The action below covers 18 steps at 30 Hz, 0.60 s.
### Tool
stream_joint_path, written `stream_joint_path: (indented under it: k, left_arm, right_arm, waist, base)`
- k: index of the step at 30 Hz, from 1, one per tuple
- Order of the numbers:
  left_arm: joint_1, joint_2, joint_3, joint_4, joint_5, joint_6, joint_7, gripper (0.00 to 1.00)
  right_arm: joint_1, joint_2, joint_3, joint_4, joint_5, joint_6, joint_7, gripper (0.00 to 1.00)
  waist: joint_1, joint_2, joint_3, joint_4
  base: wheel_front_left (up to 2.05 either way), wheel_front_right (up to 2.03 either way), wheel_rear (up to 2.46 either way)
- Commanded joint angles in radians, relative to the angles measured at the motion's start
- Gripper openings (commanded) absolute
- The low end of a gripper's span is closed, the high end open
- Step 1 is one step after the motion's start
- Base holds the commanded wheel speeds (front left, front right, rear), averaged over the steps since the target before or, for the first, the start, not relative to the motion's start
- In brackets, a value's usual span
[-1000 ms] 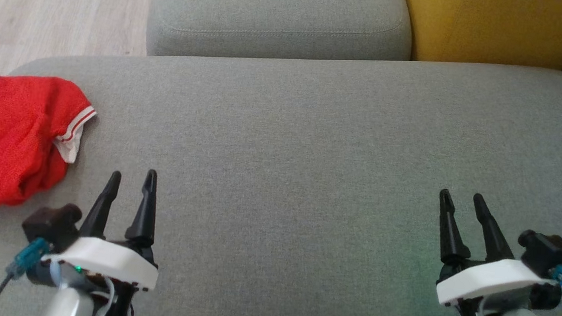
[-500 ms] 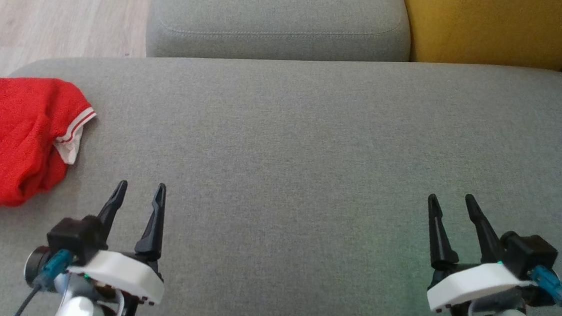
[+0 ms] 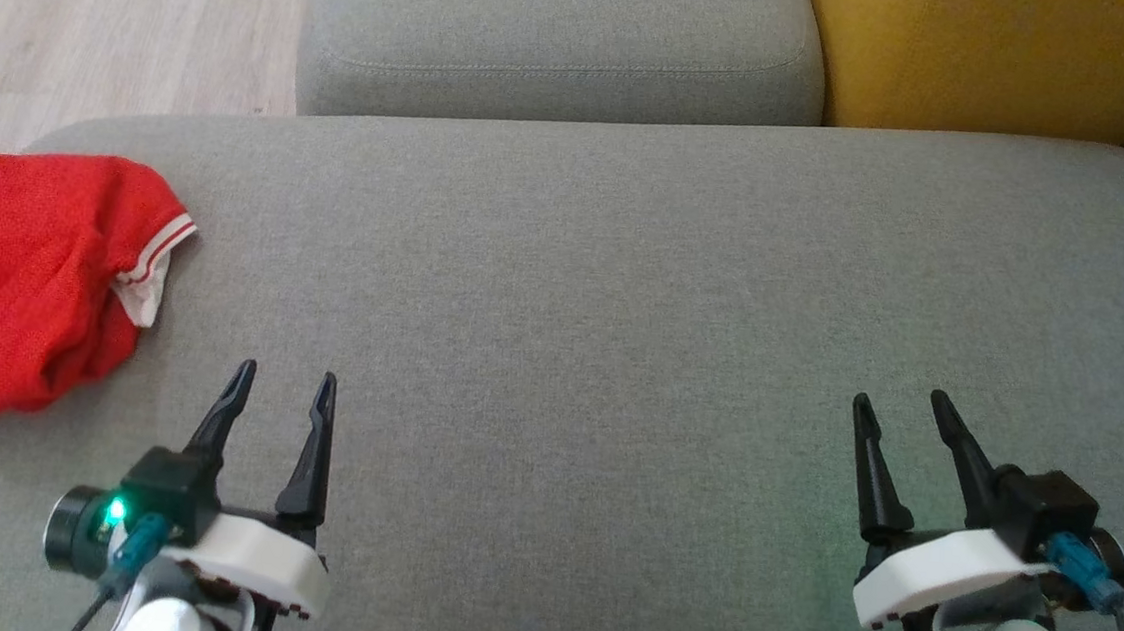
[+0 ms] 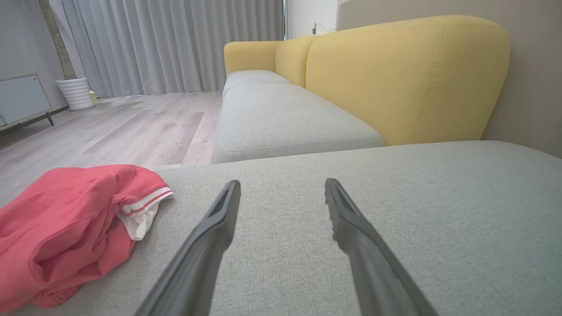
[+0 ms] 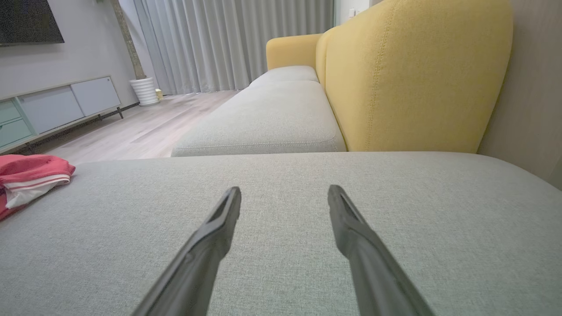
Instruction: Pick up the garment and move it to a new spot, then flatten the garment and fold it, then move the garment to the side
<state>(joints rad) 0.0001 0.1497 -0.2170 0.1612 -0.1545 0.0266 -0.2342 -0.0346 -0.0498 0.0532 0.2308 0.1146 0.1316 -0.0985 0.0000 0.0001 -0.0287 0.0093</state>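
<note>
Broad grey fabric sofa seat (image 3: 626, 260) spread across head view. Second grey seat cushion (image 3: 554, 34) and yellow upholstered backrest (image 3: 993, 59) seen beyond it, pale wood floor (image 3: 95, 8) at far left. Crumpled red fabric garment with white striped cuff (image 3: 24, 273) laid at seat's left edge, untouched. Left claw (image 3: 287, 374) seen near garment, to its right, fingers spread, nothing gripped. Right claw (image 3: 899, 399) seen well apart from garment, over seat's right side, fingers likewise spread, empty.
</note>
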Motion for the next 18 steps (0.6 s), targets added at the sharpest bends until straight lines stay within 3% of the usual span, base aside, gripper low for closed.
stream_joint_path:
  k: [1, 18]
  left_arm:
    - [-0.026, 0.014, 0.031, -0.032, 0.035, 0.002, -0.016, 1.00]
    - [-0.022, -0.021, 0.082, 0.004, 0.045, -0.028, -0.028, 1.00]
  right_arm:
    - [-0.035, -0.001, 0.020, -0.030, -0.026, -0.001, -0.018, 1.00]
    - [-0.036, -0.001, 0.020, -0.006, 0.009, -0.001, -0.021, 1.00]
  waist:
    - [0.0000, -0.0001, 0.000, 0.000]
    - [0.0000, -0.0001, 0.001, -0.004]
  base:
    - [0.00, 0.00, 0.00]
    - [0.00, 0.00, 0.00]
